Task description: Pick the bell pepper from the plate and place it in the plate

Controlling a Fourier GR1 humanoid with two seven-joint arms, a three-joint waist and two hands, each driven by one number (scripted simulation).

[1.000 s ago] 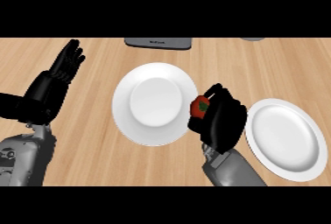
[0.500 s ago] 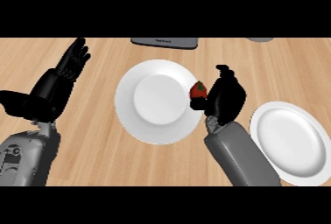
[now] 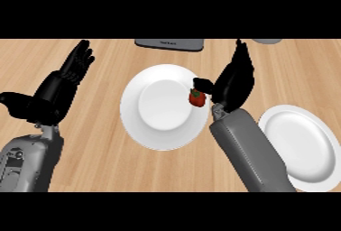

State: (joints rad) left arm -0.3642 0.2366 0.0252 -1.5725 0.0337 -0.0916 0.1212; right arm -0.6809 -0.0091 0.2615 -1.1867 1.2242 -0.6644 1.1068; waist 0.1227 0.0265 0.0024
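Small red bell pepper point(image 3: 197, 98) sits on the right edge of the round white centre plate point(image 3: 160, 110), right hand point(image 3: 233, 83) beside it with fingers straight, thumb near the pepper's top. Second round white plate point(image 3: 300, 146) lies at right on the light wooden counter point(image 3: 106, 149). Left hand point(image 3: 57, 92) open at left, fingers up, resting.

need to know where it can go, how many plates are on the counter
2. One white plate sits at the centre, with the red bell pepper at its right edge beside the right hand. The other plate lies at the right, partly hidden by the forearm.
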